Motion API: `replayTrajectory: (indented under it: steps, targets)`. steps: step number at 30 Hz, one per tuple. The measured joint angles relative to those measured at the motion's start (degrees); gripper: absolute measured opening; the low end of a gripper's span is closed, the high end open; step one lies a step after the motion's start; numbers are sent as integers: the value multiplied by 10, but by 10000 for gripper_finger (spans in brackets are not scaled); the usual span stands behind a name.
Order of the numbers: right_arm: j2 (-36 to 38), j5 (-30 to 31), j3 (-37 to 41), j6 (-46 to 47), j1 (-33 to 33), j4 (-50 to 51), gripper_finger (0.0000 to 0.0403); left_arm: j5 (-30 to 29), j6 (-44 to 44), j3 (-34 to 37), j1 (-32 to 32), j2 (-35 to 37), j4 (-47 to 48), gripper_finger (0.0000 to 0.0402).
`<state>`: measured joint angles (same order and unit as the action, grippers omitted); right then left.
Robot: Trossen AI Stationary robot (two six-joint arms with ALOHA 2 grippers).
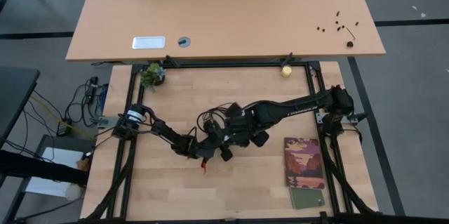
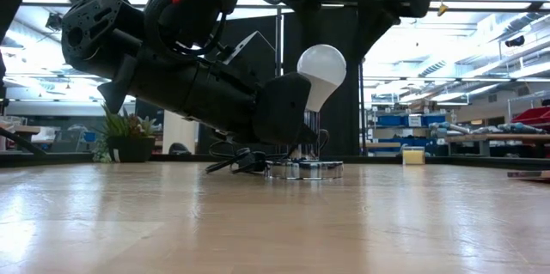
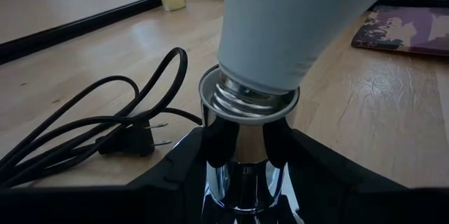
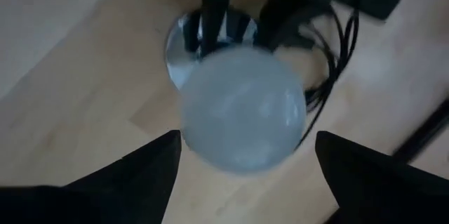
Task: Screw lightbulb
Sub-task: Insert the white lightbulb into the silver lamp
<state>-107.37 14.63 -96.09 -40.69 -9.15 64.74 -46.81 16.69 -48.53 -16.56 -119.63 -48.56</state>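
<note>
Mid-screwing: lightbulb seated tilted in socket, left gripper holding the socket stand. Right gripper spread open around the globe. Next: close, twist clockwise.

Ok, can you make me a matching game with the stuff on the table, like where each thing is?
Things:
1. lightbulb
2. booklet
3. plant
4. black cord

Places:
A. far left corner of the table
B. flat on the table near the right arm
C. tilted in the silver socket
D. looped on the wood beside the socket

Pairs: 1-C, 2-B, 3-A, 4-D
</note>
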Motion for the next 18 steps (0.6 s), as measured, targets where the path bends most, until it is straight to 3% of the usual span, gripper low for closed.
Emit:
replayTrajectory:
  steps: [7, 18]
  targets:
    - [-3, -41, 14, -33, 15, -37, 350, 2, 0, 0, 0, 0, -3, 169]
    - [-4, -42, 79, -67, 17, -121, 348, 3, 0, 0, 0, 0, -5, 169]
